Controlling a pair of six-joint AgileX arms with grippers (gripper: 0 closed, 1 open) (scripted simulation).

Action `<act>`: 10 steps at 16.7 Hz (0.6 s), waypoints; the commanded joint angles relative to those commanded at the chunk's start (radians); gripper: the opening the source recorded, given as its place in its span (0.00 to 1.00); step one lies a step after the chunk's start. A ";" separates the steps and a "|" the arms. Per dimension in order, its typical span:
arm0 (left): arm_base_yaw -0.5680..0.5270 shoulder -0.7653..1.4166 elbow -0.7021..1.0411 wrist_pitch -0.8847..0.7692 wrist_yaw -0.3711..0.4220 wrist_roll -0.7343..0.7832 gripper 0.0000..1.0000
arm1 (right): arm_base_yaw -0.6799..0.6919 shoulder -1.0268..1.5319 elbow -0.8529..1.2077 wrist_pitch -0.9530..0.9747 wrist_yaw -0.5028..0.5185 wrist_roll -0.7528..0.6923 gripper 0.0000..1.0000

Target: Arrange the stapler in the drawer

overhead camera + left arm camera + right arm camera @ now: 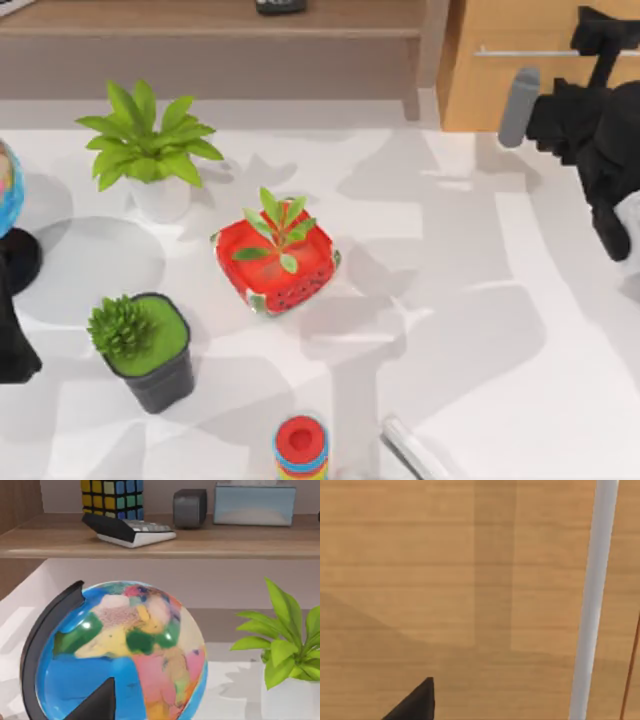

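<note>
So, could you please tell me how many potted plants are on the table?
3: a leafy plant in a white pot at the back left, a red pot near the middle, and a dark pot at the front left.

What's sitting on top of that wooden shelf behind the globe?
On the shelf sit a coloured puzzle cube, a calculator, a dark grey block and a pale blue tissue box. The cube's top is cut off from sight.
</note>
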 joint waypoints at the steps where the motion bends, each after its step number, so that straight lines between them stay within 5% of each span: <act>1: 0.000 0.000 0.000 0.000 0.000 0.000 1.00 | -0.001 0.003 0.006 -0.003 0.000 0.000 1.00; 4: 0.000 0.000 0.000 0.000 0.000 0.000 1.00 | -0.001 0.003 0.006 -0.003 0.000 0.000 1.00; 10: 0.000 0.000 0.000 0.000 0.000 0.000 1.00 | -0.001 0.003 0.006 -0.003 0.000 0.000 0.55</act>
